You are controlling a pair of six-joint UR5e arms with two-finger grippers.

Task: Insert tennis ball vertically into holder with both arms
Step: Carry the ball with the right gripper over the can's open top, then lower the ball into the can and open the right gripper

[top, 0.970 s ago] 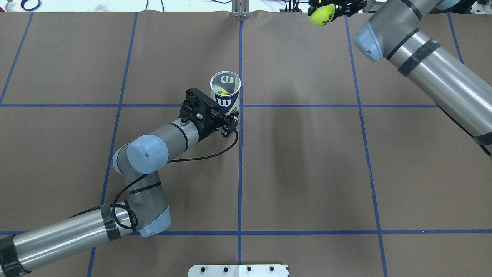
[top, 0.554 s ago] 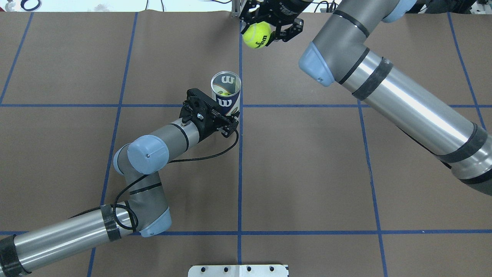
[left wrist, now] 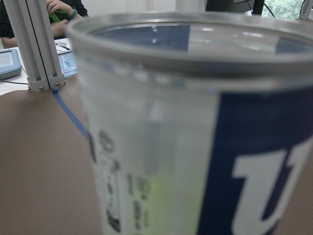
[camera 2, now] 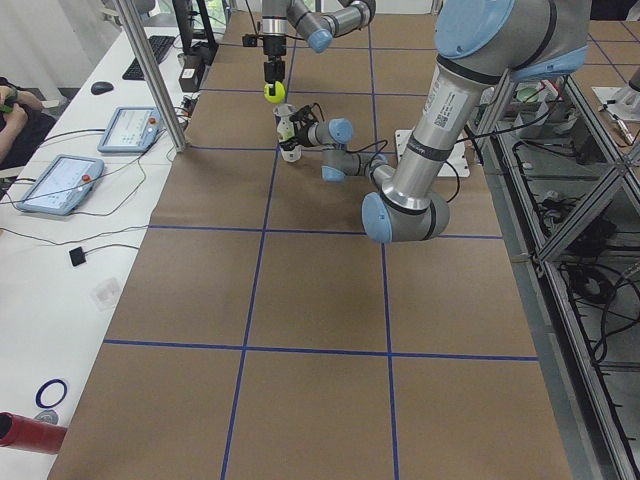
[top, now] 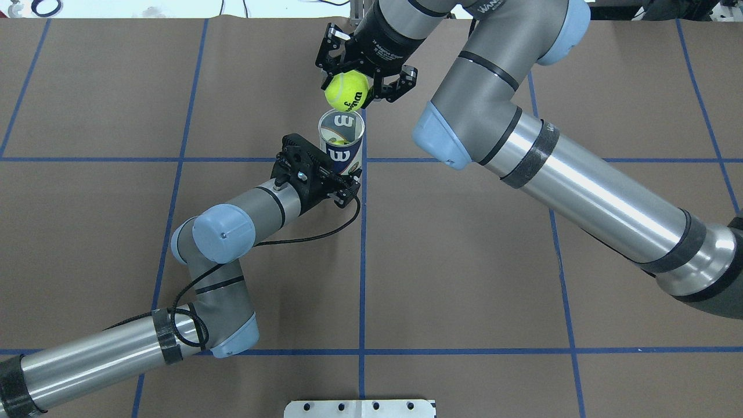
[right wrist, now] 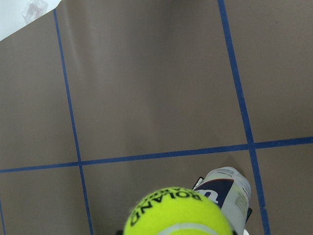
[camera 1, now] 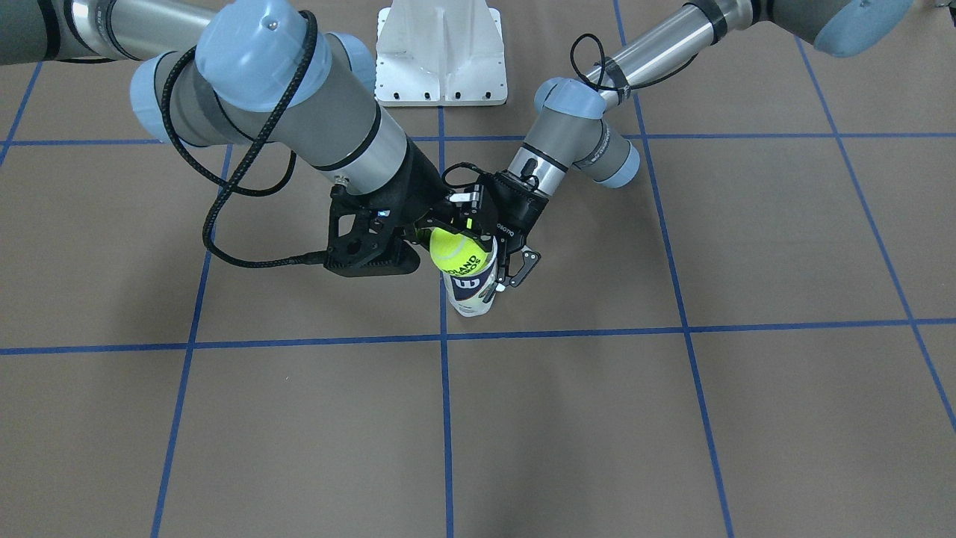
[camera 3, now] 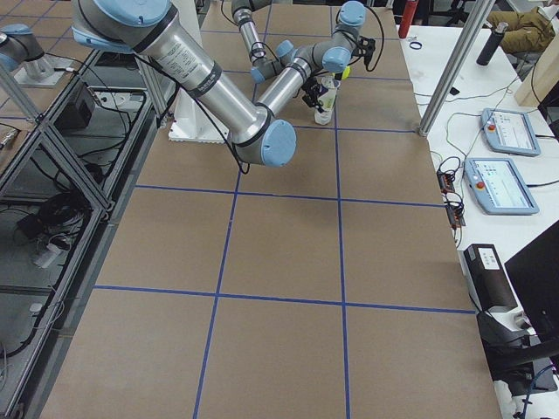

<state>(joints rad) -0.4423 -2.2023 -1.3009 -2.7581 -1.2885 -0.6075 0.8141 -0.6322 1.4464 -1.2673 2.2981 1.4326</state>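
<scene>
Just above the holder rim, right gripper jaws clamped on the tennis ball; left gripper jaws clamped on the upright holder, standing on the tabletop; drop-in not yet done

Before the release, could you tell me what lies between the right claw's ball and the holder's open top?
Nothing: the exterior left view shows only air between the tennis ball and the holder.

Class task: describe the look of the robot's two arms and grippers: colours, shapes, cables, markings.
The left arm and right arm are silver-and-grey tubes with light-blue joint caps and black tape bands. A black cable loops along each. The left gripper and right gripper are black, two-fingered, with white lettering on the right's body.
</scene>
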